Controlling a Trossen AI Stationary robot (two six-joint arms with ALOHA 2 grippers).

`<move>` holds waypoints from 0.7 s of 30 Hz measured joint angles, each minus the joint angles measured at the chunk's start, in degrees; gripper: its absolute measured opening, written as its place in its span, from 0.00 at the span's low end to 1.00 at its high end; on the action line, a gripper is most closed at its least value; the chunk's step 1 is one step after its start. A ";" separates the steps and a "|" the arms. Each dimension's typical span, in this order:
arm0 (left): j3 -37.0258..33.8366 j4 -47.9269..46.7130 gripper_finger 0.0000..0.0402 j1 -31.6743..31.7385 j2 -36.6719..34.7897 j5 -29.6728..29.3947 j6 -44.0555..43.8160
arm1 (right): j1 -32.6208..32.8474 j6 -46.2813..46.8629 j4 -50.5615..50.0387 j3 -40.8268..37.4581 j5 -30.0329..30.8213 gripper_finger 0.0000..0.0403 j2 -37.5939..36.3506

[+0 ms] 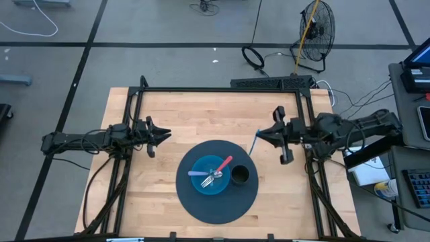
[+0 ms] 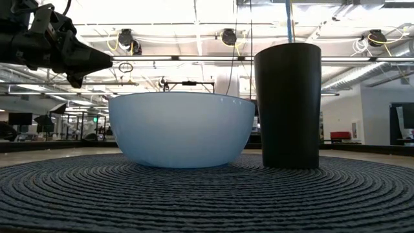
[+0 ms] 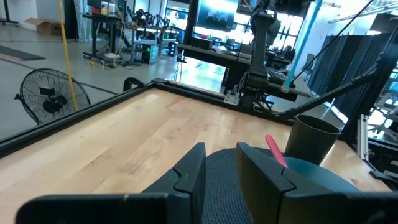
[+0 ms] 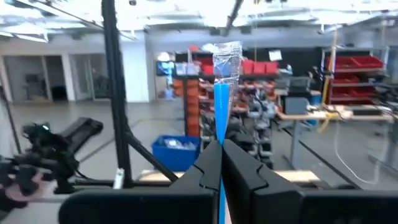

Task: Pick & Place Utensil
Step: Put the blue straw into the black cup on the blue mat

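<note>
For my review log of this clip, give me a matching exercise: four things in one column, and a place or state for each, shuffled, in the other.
Things:
1. blue utensil
2. black cup
3. bowl
4. left gripper

Places or states:
A. holds a pink-handled utensil and others
B. empty, beside the mat
C. clamped in the right gripper
D. stands on the mat beside the bowl

Pairs: 1-C, 2-D, 3-A, 4-B

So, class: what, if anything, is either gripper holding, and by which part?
The right gripper pinches a blue utensil by its handle, clear head up. The left gripper holds nothing.
</note>
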 joint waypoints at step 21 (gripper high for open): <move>0.00 -0.22 0.23 0.00 0.00 0.02 -1.21 | 8.83 1.53 13.14 0.00 -2.84 0.00 10.82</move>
